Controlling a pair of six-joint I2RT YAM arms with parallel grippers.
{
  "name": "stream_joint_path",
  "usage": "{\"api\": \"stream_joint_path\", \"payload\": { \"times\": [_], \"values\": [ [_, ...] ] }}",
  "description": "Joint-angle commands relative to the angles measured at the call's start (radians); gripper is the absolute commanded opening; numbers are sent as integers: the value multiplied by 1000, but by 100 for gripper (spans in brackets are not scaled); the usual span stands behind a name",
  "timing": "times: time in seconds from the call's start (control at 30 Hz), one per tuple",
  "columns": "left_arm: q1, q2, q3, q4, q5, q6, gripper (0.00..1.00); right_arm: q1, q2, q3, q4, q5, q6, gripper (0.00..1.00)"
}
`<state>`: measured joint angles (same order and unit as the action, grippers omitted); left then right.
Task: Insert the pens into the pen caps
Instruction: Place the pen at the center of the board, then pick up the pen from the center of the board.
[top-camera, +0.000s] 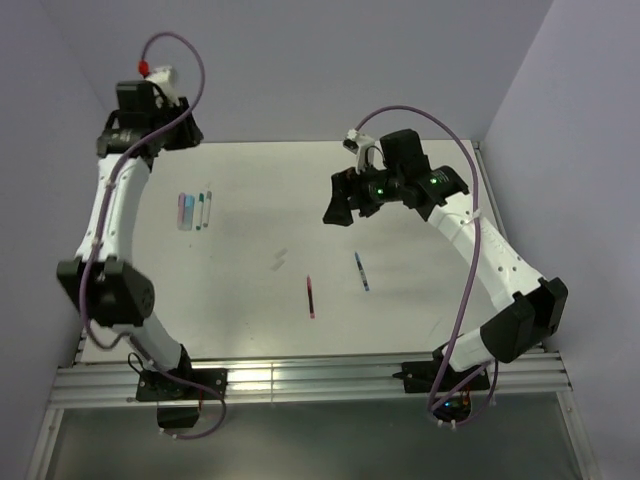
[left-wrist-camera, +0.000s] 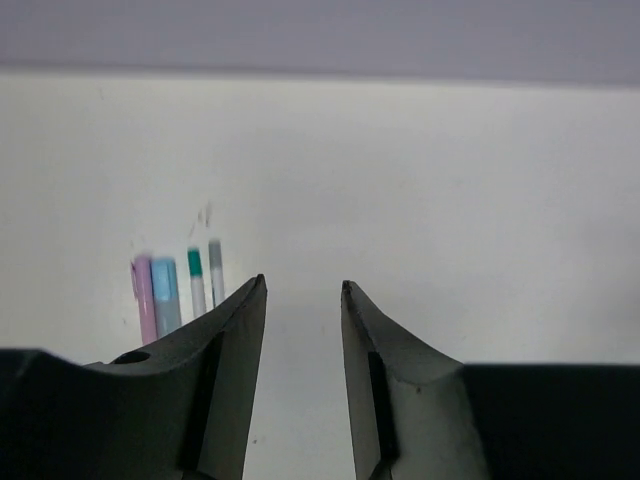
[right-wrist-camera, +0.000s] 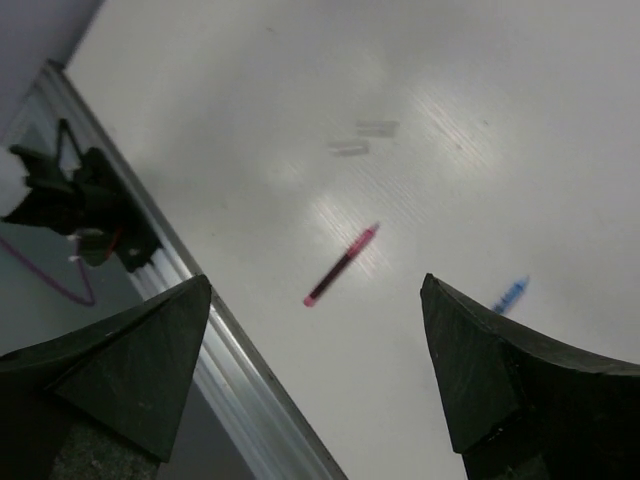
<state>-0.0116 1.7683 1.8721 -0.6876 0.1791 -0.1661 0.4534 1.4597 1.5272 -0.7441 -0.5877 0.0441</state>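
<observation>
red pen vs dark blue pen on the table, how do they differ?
Colour: the red pen is red-pink, the dark blue pen blue. Place: the red pen lies nearer the arm bases and further left; the dark blue pen sits further right. Right wrist view: red pen whole, dark blue pen partly behind a finger. Both lie flat, unheld.

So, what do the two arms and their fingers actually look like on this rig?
The left arm and right arm both have white links between black joint housings, and each is trailed by a looping purple cable. Small green lights glow on the right wrist, and a red fitting tops the left. The fingers are dark grey, matte and wedge-shaped, tapering to blunt tips.
</observation>
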Motion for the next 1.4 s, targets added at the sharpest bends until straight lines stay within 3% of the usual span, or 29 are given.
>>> {"api": "stream_joint_path", "payload": {
  "times": [0.0, 0.1, 0.13, 0.3, 0.4, 0.43, 0.5, 0.93, 1.23, 1.37],
  "values": [
    [2, -185, -69, 108, 71, -41, 42, -9, -67, -74, -11, 194, 27, 90],
    [2, -260, -102, 108, 73, -32, 43, -7, -61, -133, -17, 358, 5, 77],
    [2, -276, -134, 114, 62, -32, 43, -7, -50, -140, -24, 393, -3, 69],
    [2, -389, -284, 164, 51, -76, 46, -7, 59, -170, -92, 528, -33, 59],
    [2, -466, -367, 243, 42, -72, 50, -7, 97, -187, -81, 531, -21, 58],
    [2, -504, -387, 294, 24, -73, 59, -7, 112, -179, -81, 517, -16, 58],
    [2, -530, -442, 342, 17, -88, 64, -5, 164, -174, -78, 528, 3, 57],
    [2, -543, -522, 433, 100, -162, 67, 27, 274, -352, 44, 543, 57, 53],
    [2, -541, -516, 412, 102, -159, 67, 59, 333, -346, 64, 522, 83, 53],
    [2, -538, -510, 398, 92, -151, 68, 88, 381, -357, 81, 539, 82, 46]
  ]
}}
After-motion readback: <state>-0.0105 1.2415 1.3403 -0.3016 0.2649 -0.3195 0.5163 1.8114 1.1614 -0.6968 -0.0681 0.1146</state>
